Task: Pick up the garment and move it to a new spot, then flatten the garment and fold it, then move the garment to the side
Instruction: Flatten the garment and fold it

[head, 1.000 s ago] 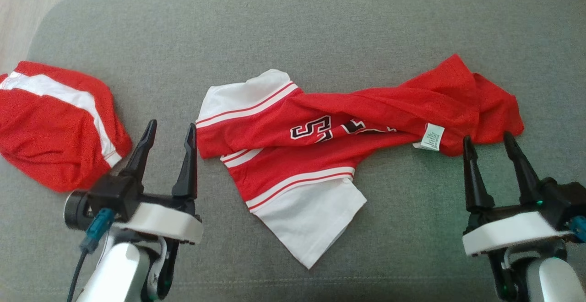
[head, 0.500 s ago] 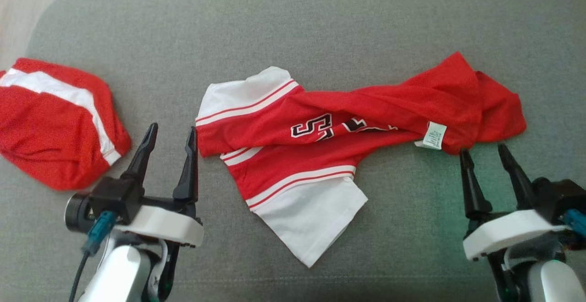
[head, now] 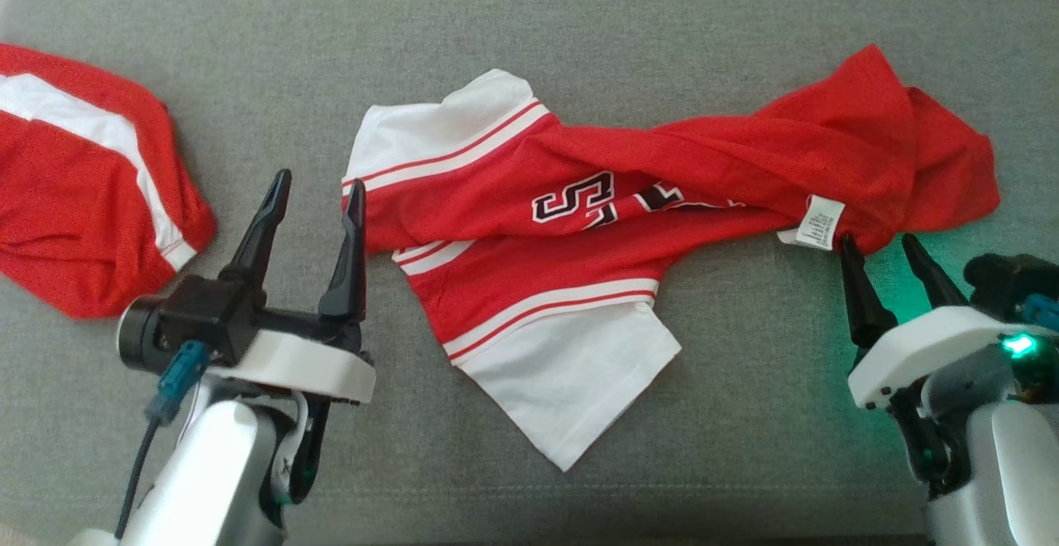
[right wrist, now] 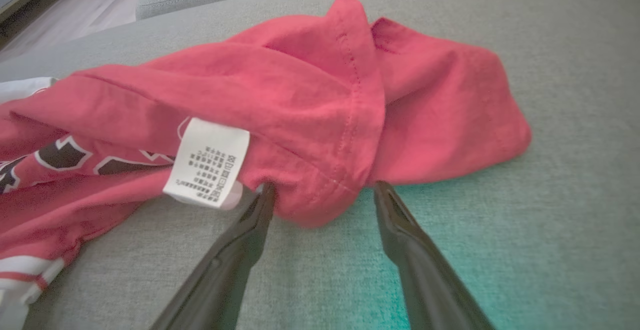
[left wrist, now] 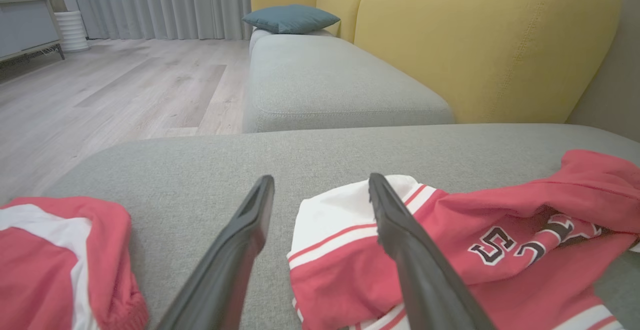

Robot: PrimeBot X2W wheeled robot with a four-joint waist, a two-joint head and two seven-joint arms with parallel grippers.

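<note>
Lying well left of the jersey (head: 662,167), a second red garment (head: 74,198).

- The red jersey (left wrist: 450,220) bears a black, white-edged "5"; the characters beside it are lost in the folds.
- Its care label (right wrist: 207,162) carries small print, too fine to read.

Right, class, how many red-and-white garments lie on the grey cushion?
2. The crumpled red-and-white jersey with black lettering lies in the middle of the grey fabric cushion; the bunched red garment with a white stripe lies at the left, partly out of frame. More may be hidden.
</note>
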